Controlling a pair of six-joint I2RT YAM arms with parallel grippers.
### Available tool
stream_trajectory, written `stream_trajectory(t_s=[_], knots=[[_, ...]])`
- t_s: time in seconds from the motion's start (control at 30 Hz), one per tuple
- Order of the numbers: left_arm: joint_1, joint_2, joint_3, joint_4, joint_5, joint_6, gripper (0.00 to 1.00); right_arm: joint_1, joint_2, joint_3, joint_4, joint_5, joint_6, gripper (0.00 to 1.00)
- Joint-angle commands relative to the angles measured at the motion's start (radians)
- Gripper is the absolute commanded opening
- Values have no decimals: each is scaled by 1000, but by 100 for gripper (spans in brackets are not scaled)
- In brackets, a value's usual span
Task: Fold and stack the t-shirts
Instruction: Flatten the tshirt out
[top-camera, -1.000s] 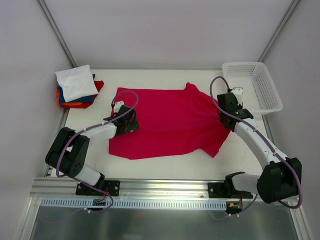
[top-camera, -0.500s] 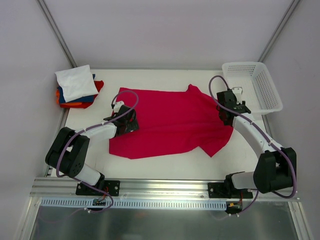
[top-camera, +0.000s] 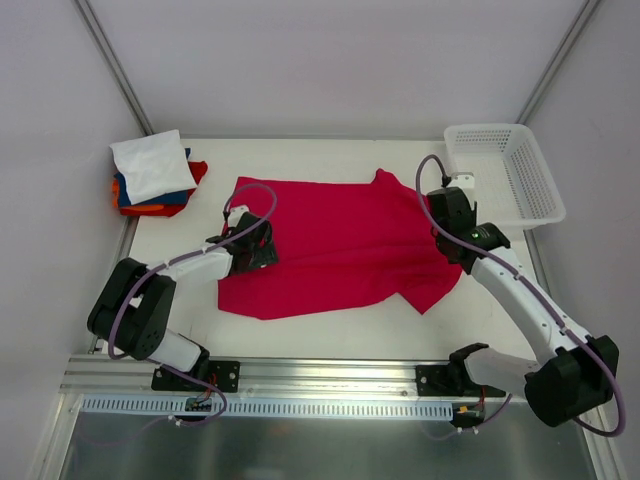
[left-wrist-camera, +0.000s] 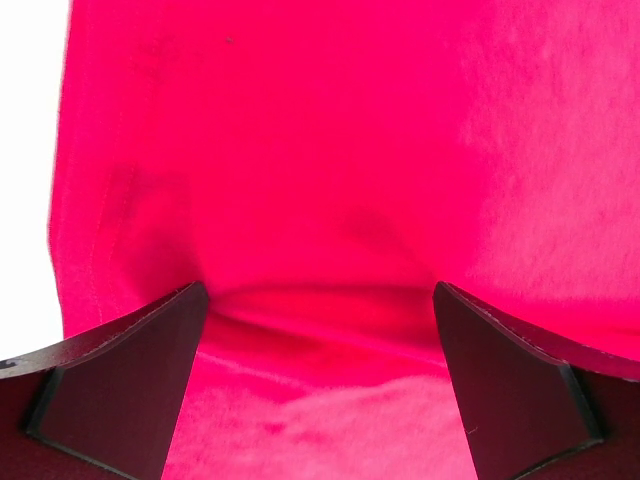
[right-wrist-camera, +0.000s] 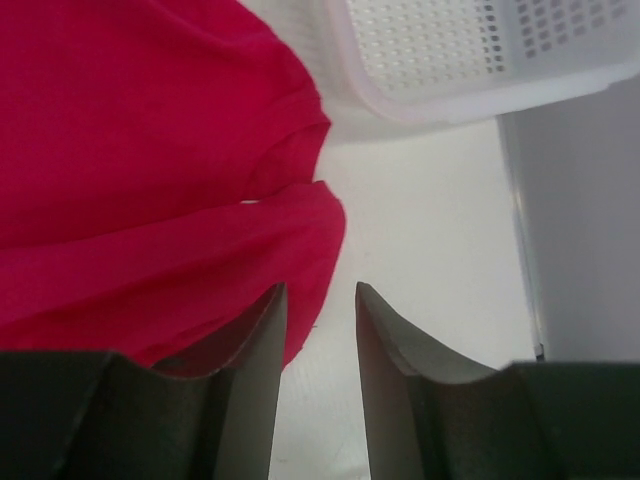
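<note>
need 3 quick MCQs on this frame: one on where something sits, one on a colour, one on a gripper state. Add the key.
1. Where does the white mesh basket stand on the table?
A. far right corner
B. far left corner
C. near edge, between the arm bases

2. What colour is the top shirt of the folded stack?
A. blue
B. white
C. orange

3. How is the left gripper set on the red t-shirt?
A. shut on a sleeve
B. shut on the collar
C. open, fingers pressed onto the cloth

Key:
1 A: the top view shows it at the far right corner.
2 B: a white tee lies over the blue, orange and red layers.
3 C: the left wrist view shows both fingers wide apart with cloth rucked between them.
</note>
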Motion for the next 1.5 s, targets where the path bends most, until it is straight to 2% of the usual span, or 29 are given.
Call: stream_trajectory(t_s=[0.0, 0.13, 0.37, 0.57, 0.7, 0.97, 1.2, 1.37, 1.47], knots=[[-40, -78, -30, -109, 34, -31, 99, 52, -64, 17, -71, -69, 64, 36], [-97, -148, -50, -124, 28, -71, 99, 95, -156, -9, -105, -114, 116, 36], [-184, -250, -93, -149, 13, -134, 99, 133, -314, -56, -170, -161, 163, 47], [-227, -371, -165, -180, -1, -182, 99, 163, -374, -84, -181, -232, 199, 72], [-233, -427, -188, -204, -4, -192, 99, 196, -387, -93, -184, -246, 220, 79], [-287, -445, -174, -270, -23, -253, 99, 233, -449, -110, -205, -278, 231, 81], [-497, -459, -159, -413, -124, -500, 99, 242, -536, -157, -222, -298, 230, 77], [-661, -379, -52, -656, -247, -652, 99, 242, -553, -182, -227, -299, 222, 77], [-726, -277, 39, -849, -300, -820, 99, 242, -559, -191, -228, -316, 222, 77]])
